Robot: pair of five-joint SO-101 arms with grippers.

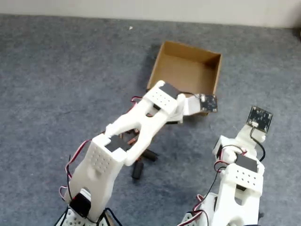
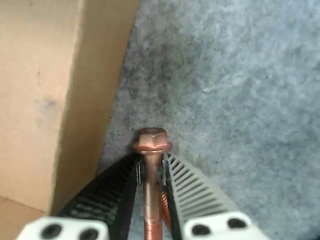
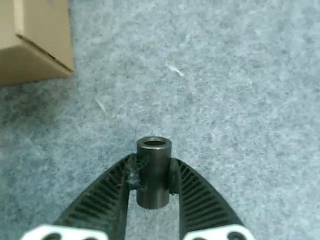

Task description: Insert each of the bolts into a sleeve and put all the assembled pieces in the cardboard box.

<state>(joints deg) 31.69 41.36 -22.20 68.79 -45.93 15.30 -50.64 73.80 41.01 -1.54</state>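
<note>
A copper bolt [image 2: 152,141] with a hex head is clamped between the black fingers of my left gripper [image 2: 151,159], which is shut on its shank. It hangs over the grey carpet just beside the outer wall of the cardboard box [image 2: 40,100]. In the high view the left arm [image 1: 150,117] stretches to the box's [image 1: 155,70] near right corner. My right gripper [image 3: 152,167] is shut on a black sleeve [image 3: 154,150], held upright with its bore facing the camera, above bare carpet. The box's corner [image 3: 35,45] lies farther off.
Two loose black sleeves [image 1: 149,155] [image 1: 137,170] lie on the carpet under the left arm, with more small parts half hidden by it. The right arm [image 1: 240,174] stands at the lower right. Grey carpet [image 1: 56,80] covers the table.
</note>
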